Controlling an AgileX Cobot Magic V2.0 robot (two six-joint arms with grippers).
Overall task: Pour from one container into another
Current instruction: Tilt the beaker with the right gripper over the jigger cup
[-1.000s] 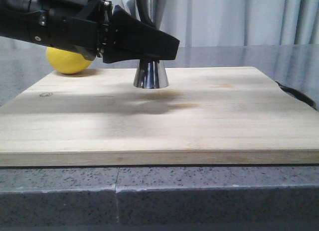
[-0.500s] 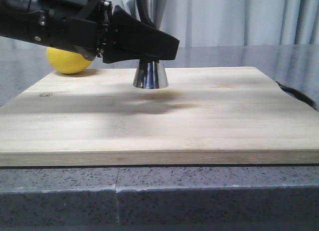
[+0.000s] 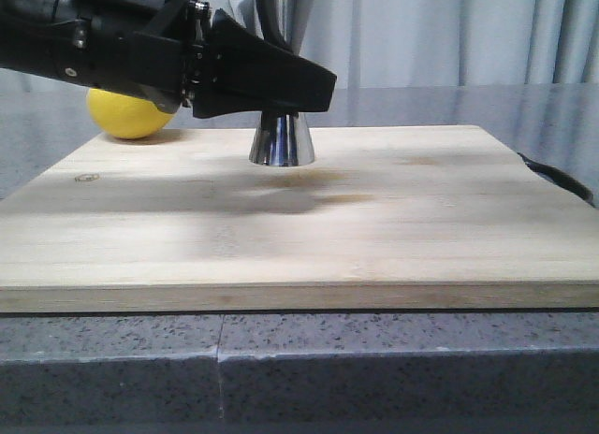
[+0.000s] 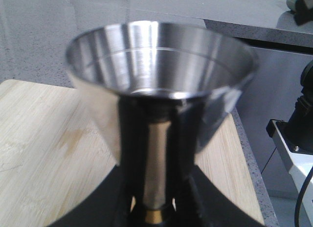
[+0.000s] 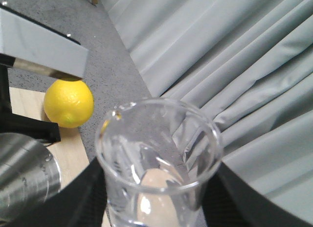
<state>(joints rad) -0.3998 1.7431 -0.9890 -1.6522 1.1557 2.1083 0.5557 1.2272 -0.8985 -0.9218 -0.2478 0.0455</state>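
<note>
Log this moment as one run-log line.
left pincer: shut on jigger, upright above board | right pincer: shut on beaker, tipped | lemon: on board

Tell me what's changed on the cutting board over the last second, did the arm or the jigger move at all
Nothing visibly changed. In the front view the left pincer sits closed around the steel jigger, which is held upright just above the wooden cutting board as before, and the lemon lies at the same spot on the board's far left corner. The right pincer's earlier position isn't shown; it now holds the glass beaker.
</note>
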